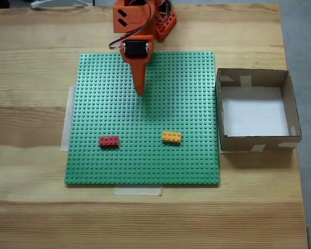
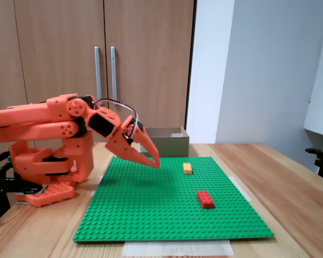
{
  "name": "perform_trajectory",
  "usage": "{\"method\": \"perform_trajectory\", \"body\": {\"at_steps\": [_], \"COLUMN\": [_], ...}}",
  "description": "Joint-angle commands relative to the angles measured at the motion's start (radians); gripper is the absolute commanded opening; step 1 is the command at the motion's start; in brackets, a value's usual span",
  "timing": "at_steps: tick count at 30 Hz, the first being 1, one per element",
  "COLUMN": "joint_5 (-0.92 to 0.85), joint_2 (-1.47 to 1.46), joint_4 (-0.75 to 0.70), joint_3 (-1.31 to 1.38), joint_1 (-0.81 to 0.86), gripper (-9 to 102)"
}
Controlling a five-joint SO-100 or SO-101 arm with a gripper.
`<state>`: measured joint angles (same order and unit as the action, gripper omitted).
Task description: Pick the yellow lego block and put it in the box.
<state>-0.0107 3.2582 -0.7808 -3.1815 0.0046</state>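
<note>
Orange arm folded low over the green studded baseplate (image 1: 145, 171); the gripper (image 1: 140, 92) points toward 6 o'clock in the fixed view from above, tip over the upper-middle studs. In the fixed view from the side the gripper (image 2: 155, 163) angles down toward the plate, tip just above it, fingers pressed together to a closed point with nothing between them. The yellow lego block (image 1: 171, 137) sits on the plate at roughly 5 o'clock from the gripper tip, well apart from it, long side running across the picture; in the side view the yellow lego block (image 2: 188, 168) lies past the tip at about 3 o'clock. A red brick (image 1: 109, 141) lies at 9 o'clock from the yellow one, apart from it, on nearly the same stud row. The box (image 1: 293, 106) rests on the wooden table (image 1: 31, 124) just beside the plate's 3 o'clock edge, white floor bare, tape patches on its walls.
</note>
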Motion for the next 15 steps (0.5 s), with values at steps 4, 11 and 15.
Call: {"method": "perform_trajectory", "body": {"at_steps": [4,11,15], "joint_5": [-0.006,-0.025,-0.025], "joint_2": [0.005,0.005,0.005], "joint_4": [-0.003,-0.003,-0.003], "joint_3": [-0.005,-0.005,-0.005], "joint_1": [-0.002,-0.015,-0.015], "gripper": [-1,-1,-1]}}
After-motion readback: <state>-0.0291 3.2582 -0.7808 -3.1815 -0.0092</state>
